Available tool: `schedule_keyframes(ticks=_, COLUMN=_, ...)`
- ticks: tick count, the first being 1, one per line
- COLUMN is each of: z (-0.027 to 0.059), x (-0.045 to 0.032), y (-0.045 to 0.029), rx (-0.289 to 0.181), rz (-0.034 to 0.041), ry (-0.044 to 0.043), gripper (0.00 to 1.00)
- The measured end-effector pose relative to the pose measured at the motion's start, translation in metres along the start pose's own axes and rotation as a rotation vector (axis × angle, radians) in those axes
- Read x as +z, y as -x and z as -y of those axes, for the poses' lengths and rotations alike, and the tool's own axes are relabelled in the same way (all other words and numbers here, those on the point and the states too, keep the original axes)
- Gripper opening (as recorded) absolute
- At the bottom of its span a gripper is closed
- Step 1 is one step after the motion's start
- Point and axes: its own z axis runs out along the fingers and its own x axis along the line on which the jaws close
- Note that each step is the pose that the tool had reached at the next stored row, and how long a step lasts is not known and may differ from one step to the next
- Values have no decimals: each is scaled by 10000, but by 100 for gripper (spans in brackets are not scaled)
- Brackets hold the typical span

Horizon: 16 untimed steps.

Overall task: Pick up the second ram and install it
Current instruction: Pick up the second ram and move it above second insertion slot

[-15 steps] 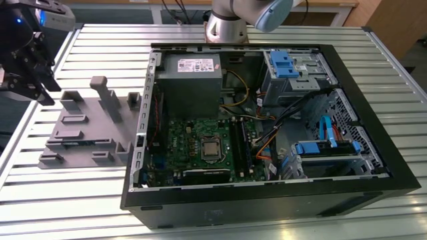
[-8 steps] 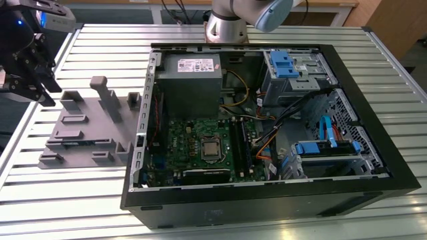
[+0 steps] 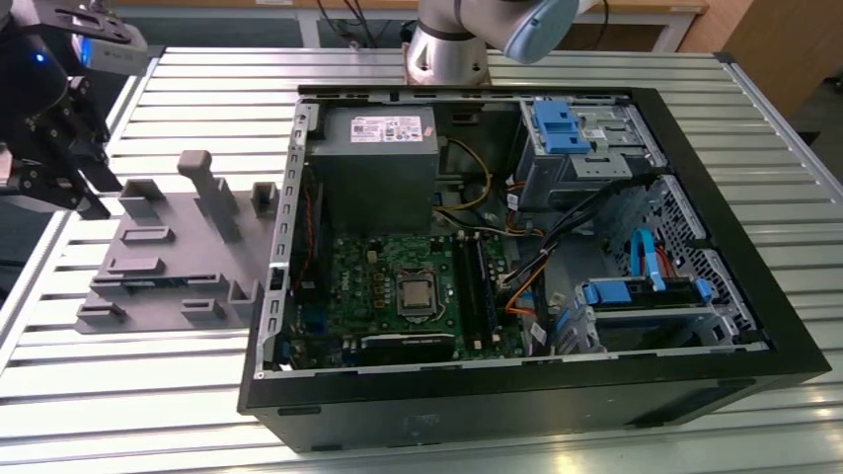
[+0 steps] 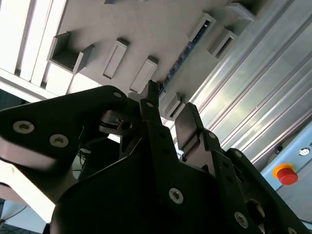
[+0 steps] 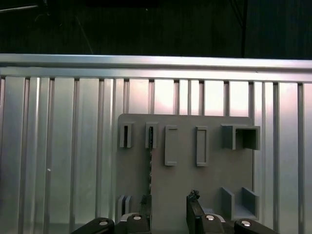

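The second ram (image 5: pixel 150 165) stands on edge in the grey holder block (image 5: pixel 209 180), a thin strip running between two small slot posts. In the second wrist view it shows as a narrow blue strip (image 4: pixel 187 48) on the holder (image 4: pixel 146 29). My gripper (image 5: pixel 169 210) hovers above the holder, open, one black fingertip (image 5: pixel 146 207) close over the strip's near end and the other (image 5: pixel 193 202) off to the side. Nothing is between the fingers (image 4: pixel 151 105). In the exterior view the gripper (image 3: pixel 63 188) hangs at the far left, over the left end of the holder (image 3: pixel 172 257).
An open black computer case (image 3: pixel 527 395) lies to the exterior view's right of the holder, with a green motherboard (image 3: pixel 395 286), long black slots (image 3: pixel 471 286), a grey power supply (image 3: pixel 373 148) and blue drive brackets (image 3: pixel 560 126). All rest on a ribbed metal table (image 3: pixel 197 79).
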Motion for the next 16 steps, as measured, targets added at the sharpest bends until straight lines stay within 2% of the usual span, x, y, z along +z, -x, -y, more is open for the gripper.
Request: schedule_keyframes(ticks=16, z=-15, x=289, y=-60, rx=1, rz=-1, ry=2, gripper=40)
